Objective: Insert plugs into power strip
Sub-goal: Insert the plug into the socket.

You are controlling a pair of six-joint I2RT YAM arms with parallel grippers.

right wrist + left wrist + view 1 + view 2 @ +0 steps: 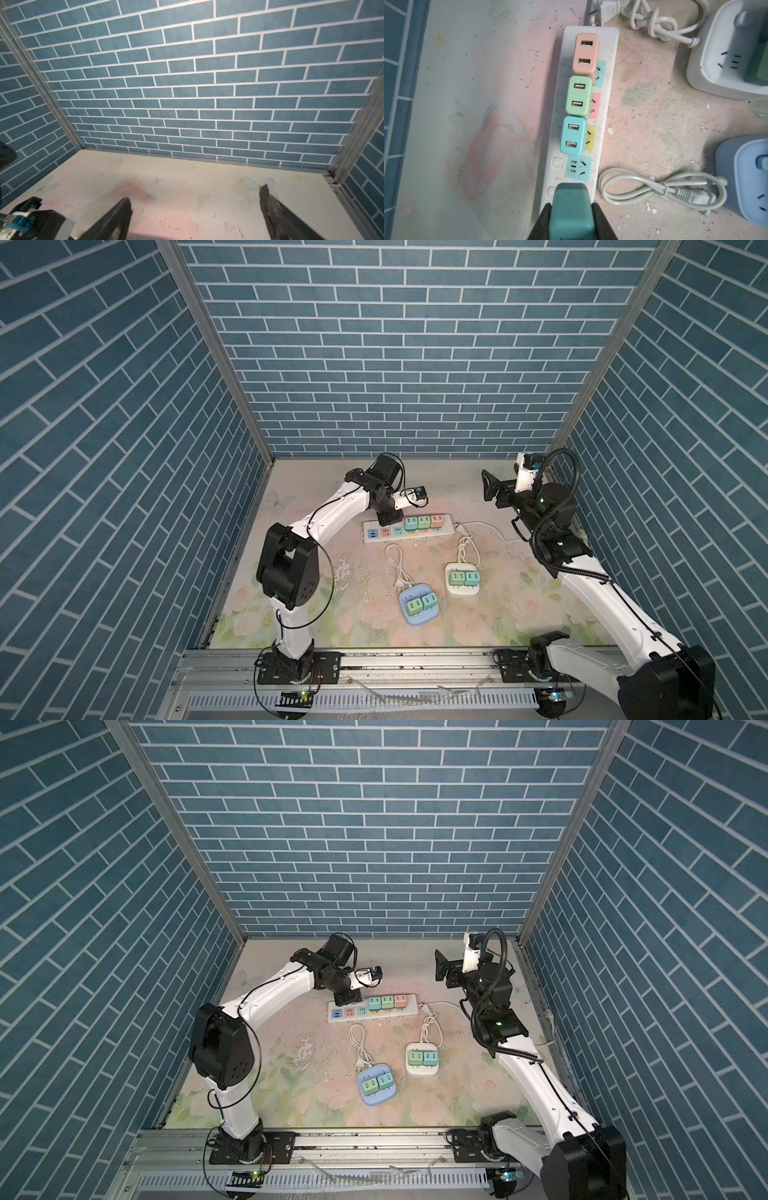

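Left claw (572, 207) clamped on dark-teal cube plug (572, 216), over long white power strip (608, 47): insertion risk.
Plug sits just short of the free pale-blue socket (578, 167), next to the seated light-blue plug (573, 135); prongs hidden, so alignment unverifiable. Off-slot descent likely jams prongs on the face or clips that neighbour. Strip looks unsecured on table (654, 124); right claw (195, 193) is spread wide, empty, well away; nothing braces it.

coiled white cord (663, 185); blue brick wall (399, 344)
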